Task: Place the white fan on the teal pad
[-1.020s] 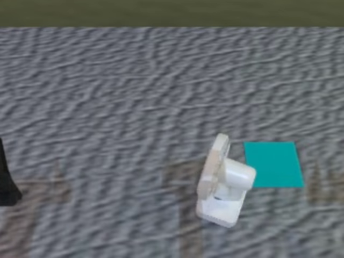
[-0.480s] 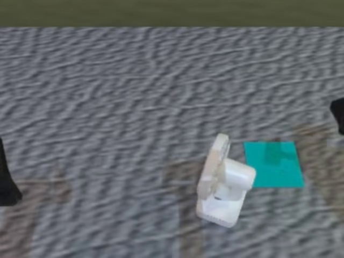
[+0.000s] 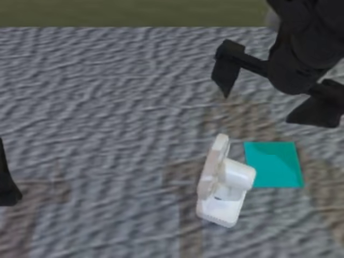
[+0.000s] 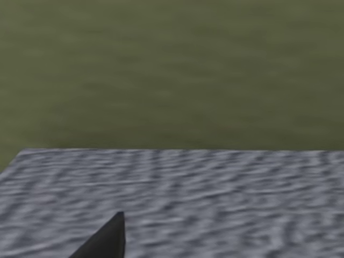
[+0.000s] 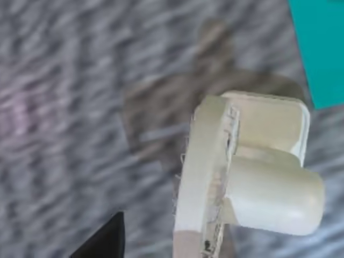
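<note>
Across the whole top view runs the grey rippled table, w/ a dull olive strip past its far edge. Up at the top right my right arm hangs over the table, right claw high above the surface, fingers spread wide apart, nothing btwn them. It casts a shadow on the table near the fan. The white fan stands right of centre, base on the table, round head facing the left side; right wrist view looks straight down on it. The teal pad lies flat just beside the fan on its right, bare, fan not on it. My left claw sits parked at the left edge; can't tell its fingers.
</note>
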`<move>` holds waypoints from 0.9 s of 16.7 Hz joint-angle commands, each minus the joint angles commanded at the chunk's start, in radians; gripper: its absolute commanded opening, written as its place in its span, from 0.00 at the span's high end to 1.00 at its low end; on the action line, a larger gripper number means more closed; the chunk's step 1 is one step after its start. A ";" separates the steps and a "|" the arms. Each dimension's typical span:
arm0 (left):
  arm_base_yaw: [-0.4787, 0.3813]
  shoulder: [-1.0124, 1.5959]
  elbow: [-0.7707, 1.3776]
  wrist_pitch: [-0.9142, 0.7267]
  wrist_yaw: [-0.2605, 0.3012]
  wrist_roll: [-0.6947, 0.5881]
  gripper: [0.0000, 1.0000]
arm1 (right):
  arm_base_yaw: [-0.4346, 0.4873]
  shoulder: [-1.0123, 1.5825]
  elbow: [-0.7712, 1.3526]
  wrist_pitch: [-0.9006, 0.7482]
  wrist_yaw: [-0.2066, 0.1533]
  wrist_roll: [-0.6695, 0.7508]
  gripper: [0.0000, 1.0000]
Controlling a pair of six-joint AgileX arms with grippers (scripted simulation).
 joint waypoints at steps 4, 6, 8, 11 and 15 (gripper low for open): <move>0.000 0.000 0.000 0.000 0.000 0.000 0.00 | 0.093 0.265 0.240 -0.187 -0.001 0.143 0.00; 0.000 0.000 0.000 0.000 0.000 0.000 0.00 | 0.121 0.341 0.305 -0.246 -0.001 0.185 0.00; 0.000 0.000 0.000 0.000 0.000 0.000 0.00 | 0.135 0.376 0.332 -0.275 -0.001 0.206 0.00; 0.000 0.000 0.000 0.000 0.000 0.000 0.00 | 0.135 0.378 0.334 -0.277 -0.001 0.207 0.00; 0.000 0.000 0.000 0.000 0.000 0.000 0.00 | 0.132 0.376 0.313 -0.257 -0.001 0.204 0.00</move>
